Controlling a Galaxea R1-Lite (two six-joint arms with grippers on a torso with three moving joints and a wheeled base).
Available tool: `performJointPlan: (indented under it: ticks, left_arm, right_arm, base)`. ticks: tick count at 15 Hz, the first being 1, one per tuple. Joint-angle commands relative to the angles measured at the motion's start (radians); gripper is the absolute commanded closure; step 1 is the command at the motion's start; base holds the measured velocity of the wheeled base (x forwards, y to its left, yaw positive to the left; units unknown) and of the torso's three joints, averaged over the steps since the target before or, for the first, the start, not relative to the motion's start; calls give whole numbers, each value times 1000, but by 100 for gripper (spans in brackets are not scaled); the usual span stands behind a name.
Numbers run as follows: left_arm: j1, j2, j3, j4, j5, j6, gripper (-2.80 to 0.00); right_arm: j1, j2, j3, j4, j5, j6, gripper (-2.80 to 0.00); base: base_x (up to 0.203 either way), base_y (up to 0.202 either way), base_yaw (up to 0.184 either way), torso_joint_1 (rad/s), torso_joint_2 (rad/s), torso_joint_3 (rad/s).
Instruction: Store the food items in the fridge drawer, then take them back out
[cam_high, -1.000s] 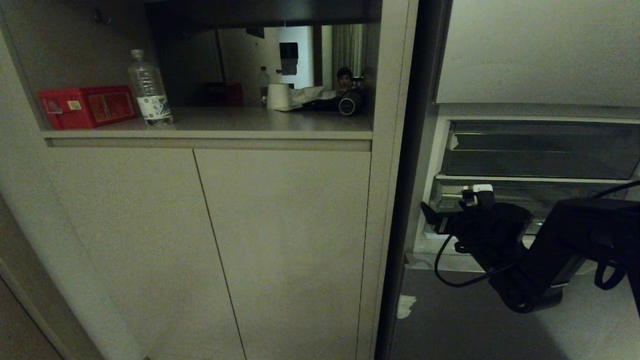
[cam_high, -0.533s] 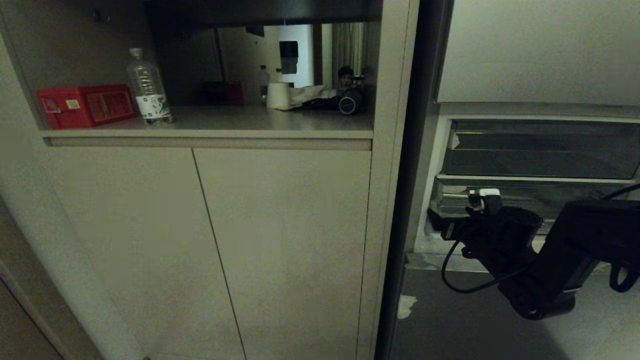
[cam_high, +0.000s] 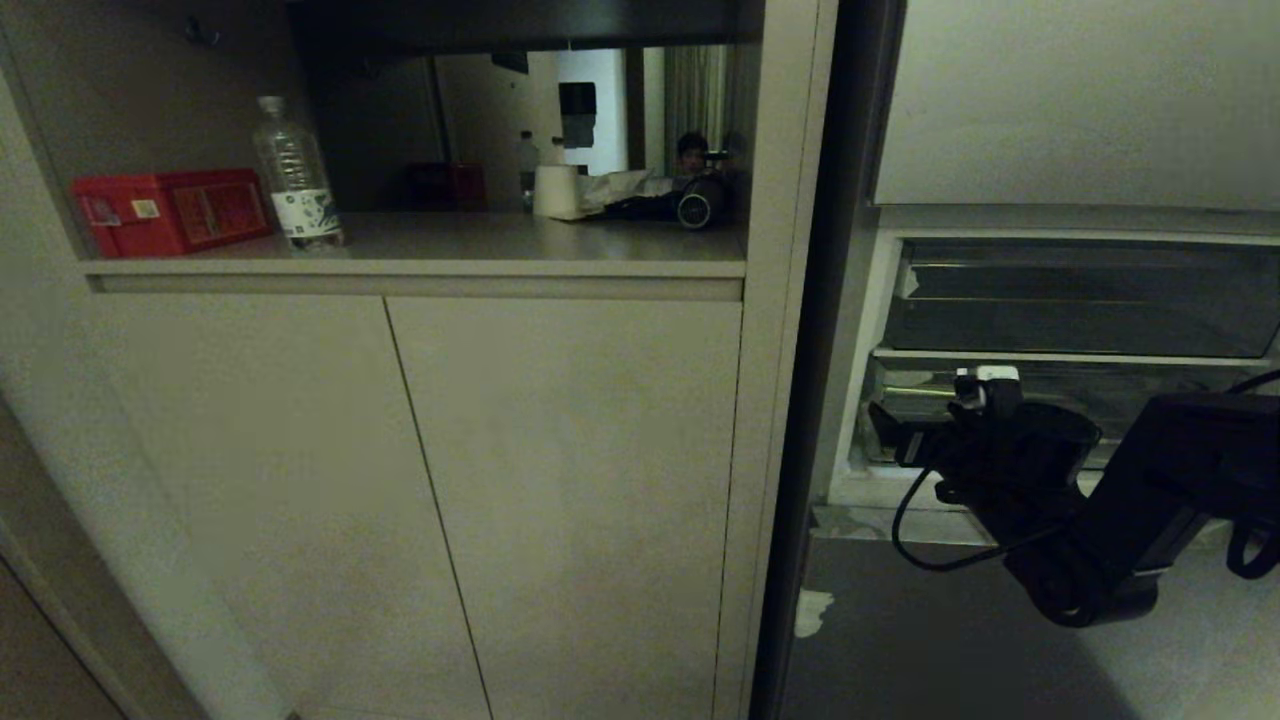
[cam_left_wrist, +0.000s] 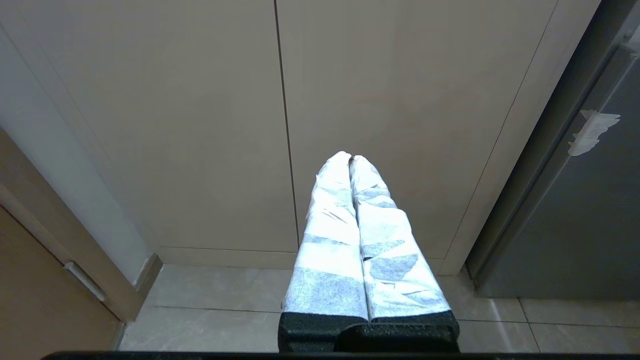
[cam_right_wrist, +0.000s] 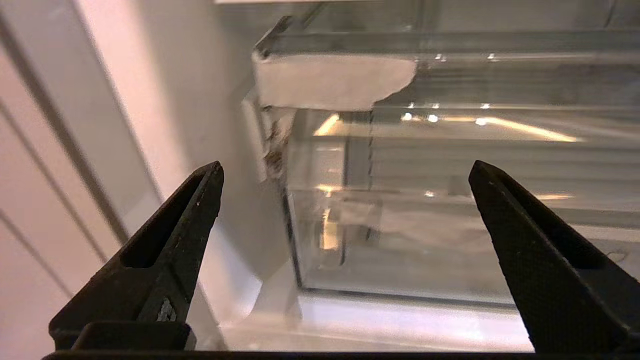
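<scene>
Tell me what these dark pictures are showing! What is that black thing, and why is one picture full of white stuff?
It is a robot with two arms, in front of a cupboard and an open fridge. One picture comes from a camera on its head. There you see a shelf with a red box, a water bottle and a white cup. The black thing is its right arm; its right claw reaches toward the clear fridge drawer.

The other two pictures come from cameras on the wrists. In one, the right claw is wide open and empty, facing the see-through drawer, which has white tape at its corner. The white stuff is the left claw, wrapped in white, pressed shut, holding nothing, facing the cupboard doors.
</scene>
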Motion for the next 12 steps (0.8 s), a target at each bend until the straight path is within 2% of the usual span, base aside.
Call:
performJointPlan:
  ticks: [1,12]
  left_arm:
    - [0,2,0,1,0,0,0]
    - [0,2,0,1,0,0,0]
  right_arm:
    - [2,14,-36,-9,-16,-1,-280]
    - [8,19,-46,-9,-33,-1,-280]
  base:
    - [0,0,0,0,0,0]
    - [0,0,0,0,0,0]
